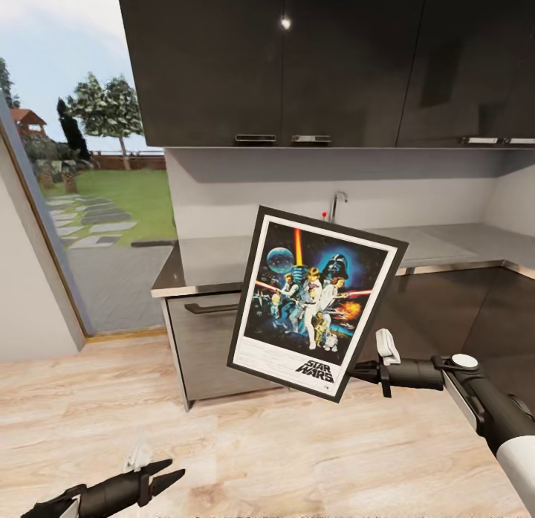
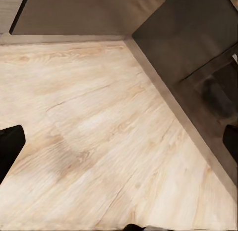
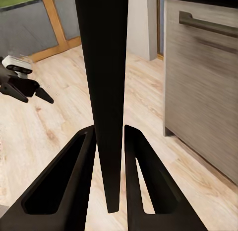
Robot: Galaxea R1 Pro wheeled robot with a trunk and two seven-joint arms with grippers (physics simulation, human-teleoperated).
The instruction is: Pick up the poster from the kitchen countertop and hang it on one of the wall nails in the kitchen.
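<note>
Left end effector [image 1: 167,477]: 7 o'clock, low over floor [image 1: 282,451], fingers spread, empty.
Right end effector [image 3: 110,176]: pinching poster [image 1: 316,302] edge.
Poster: centre, tilted, before worktop [image 1: 215,258].

Right arm extended forward from the lower right, forearm roughly level. Right gripper [image 1: 358,369] clamped on the poster [image 1: 316,302] at its lower right edge; right wrist view shows both fingers [image 3: 79,176] pinching the edge-on panel. Left arm low, well below the poster; left gripper [image 1: 169,475] with fingers parted, holding nothing.
</note>
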